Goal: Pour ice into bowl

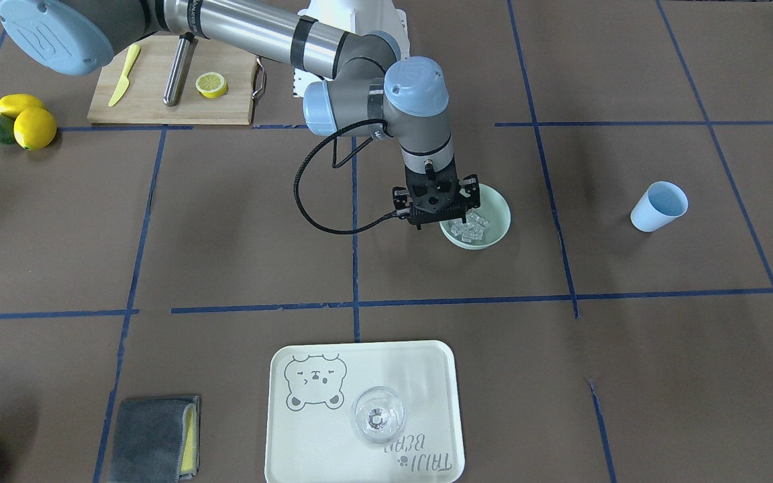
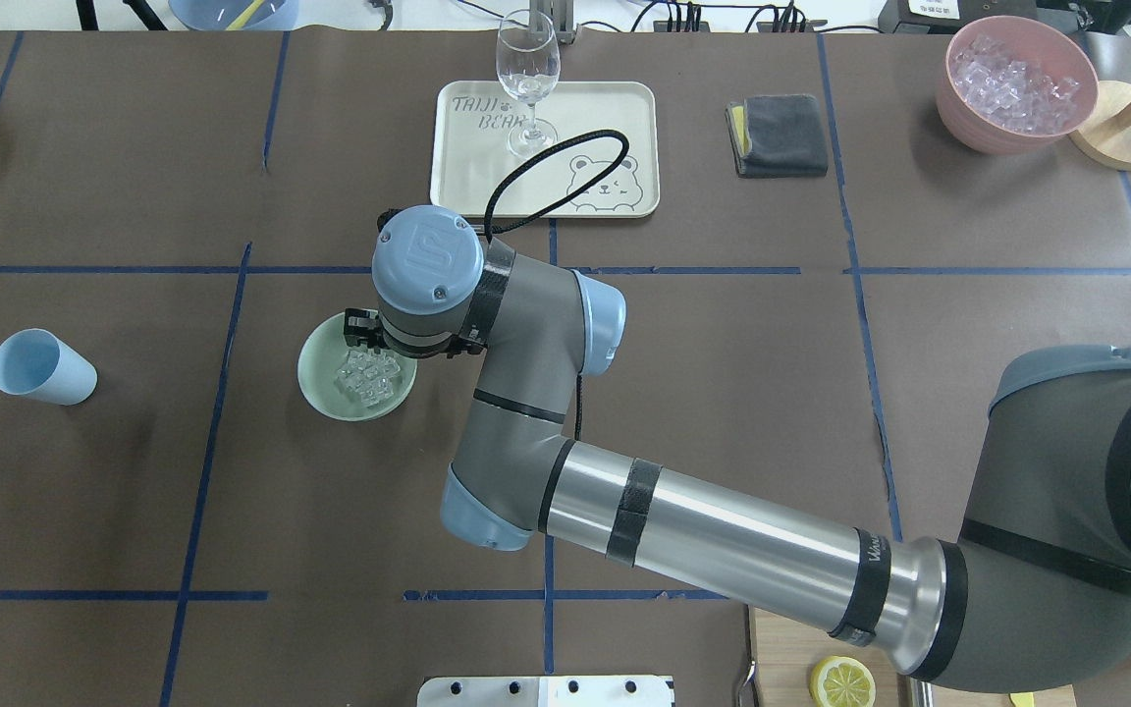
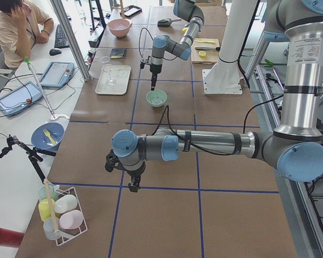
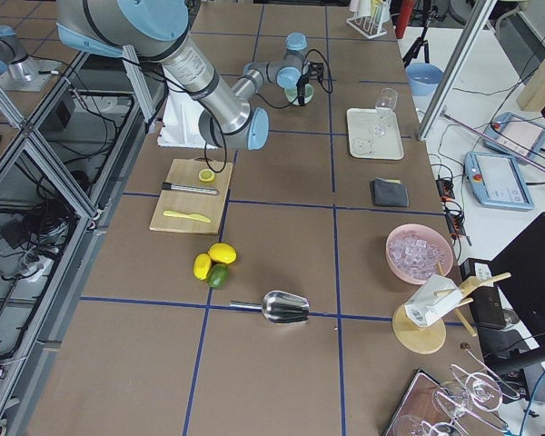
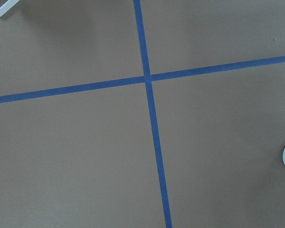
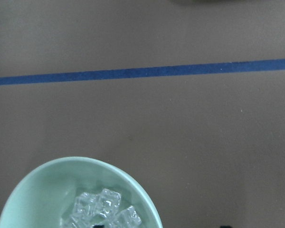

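My right gripper (image 1: 440, 221) hangs just above the bowl (image 1: 502, 204), jaws spread and gripping nothing. The ice (image 1: 470, 227) lies heaped inside the bowl, and I see none on the table (image 1: 225, 255). I judge the pour still to come and the grip on the bowl next. That calls for closing the jaws on the rim before lifting, so the bowl comes along. My left gripper (image 3: 132, 180) hovers low over the table, well apart; its jaws stand wide open.

One mint-green bowl (image 2: 318, 381), one pink bowl (image 2: 980, 135), two whole lemons (image 1: 19, 104) (image 1: 34, 127), one blue cup (image 1: 658, 206), one wine glass (image 1: 378, 416), one tray (image 1: 427, 376).
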Motion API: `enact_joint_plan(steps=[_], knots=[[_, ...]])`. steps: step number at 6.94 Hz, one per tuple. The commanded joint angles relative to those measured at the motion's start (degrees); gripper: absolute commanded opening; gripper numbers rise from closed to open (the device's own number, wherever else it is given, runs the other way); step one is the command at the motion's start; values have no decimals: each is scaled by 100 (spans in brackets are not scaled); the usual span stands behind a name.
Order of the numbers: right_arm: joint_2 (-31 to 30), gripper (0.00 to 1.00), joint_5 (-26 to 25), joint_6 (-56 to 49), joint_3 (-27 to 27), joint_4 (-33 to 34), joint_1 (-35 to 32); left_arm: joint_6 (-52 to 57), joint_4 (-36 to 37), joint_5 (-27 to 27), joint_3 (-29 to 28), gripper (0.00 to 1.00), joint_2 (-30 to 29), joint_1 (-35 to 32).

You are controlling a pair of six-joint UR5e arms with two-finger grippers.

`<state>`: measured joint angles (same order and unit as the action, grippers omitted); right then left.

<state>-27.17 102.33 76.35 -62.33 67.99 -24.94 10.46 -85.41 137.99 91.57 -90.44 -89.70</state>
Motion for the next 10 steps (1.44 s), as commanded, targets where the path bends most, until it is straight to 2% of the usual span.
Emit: enact_joint_plan(steps=[1,2,4,5,6,7,9,10], knots=[[36,28,-3,29,142,-5,76,0,-2,0,-7,100,0,-3],[45,0,-3,12,134,-5,77,0,7,0,1,100,0,-3],[133,0,-3,-15,38,4,33,0,-2,0,2,100,0,-3],[-15,0,136,-32,-320,4,-167,0,-10,0,-7,100,0,5],[-443,0,520,-111,-802,38,-439,0,-19,0,-33,100,0,5],[-1030,0,838,-260,-1398,56,-738,0,-19,0,-34,100,0,-3],[-2820,0,1435,-1169,-2944,65,-1536,17,-45,0,-8,100,96,-3],[-3429,0,1943,-2036,-3195,65,-2141,52,-54,-17,19,100,97,-3]])
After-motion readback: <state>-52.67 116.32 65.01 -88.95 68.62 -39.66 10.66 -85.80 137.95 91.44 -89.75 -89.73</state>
